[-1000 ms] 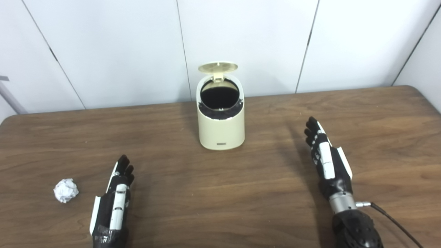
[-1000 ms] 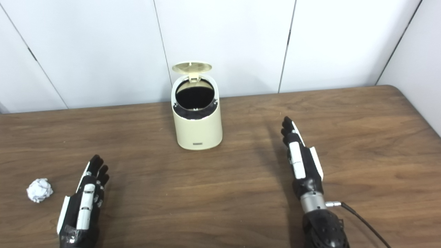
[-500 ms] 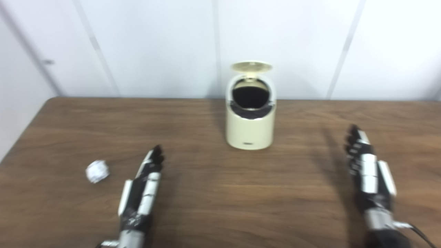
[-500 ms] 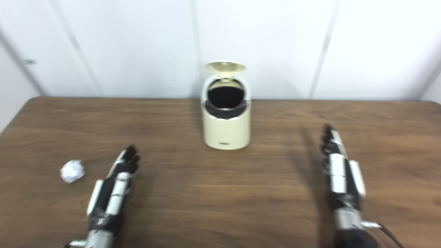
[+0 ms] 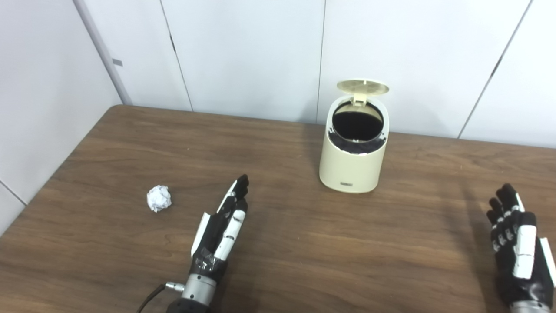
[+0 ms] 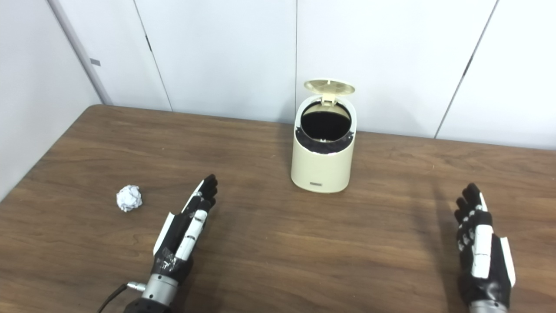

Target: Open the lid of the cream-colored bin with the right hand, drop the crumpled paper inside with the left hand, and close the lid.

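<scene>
A dark brown wooden table (image 5: pixel 282 256) with visible grain and rounded corners stands against a white panelled wall (image 5: pixel 243 52). Two things lie directly on it. A cream-coloured round plastic bin (image 5: pixel 352 163) stands upright near the back edge, a little right of the middle; its round lid (image 5: pixel 362 86) is raised and the dark inside is visible. A small white crumpled paper ball (image 5: pixel 158 198) lies well apart from the bin, toward the left side. The paper seems loosely crumpled, but it is too small to tell.
</scene>
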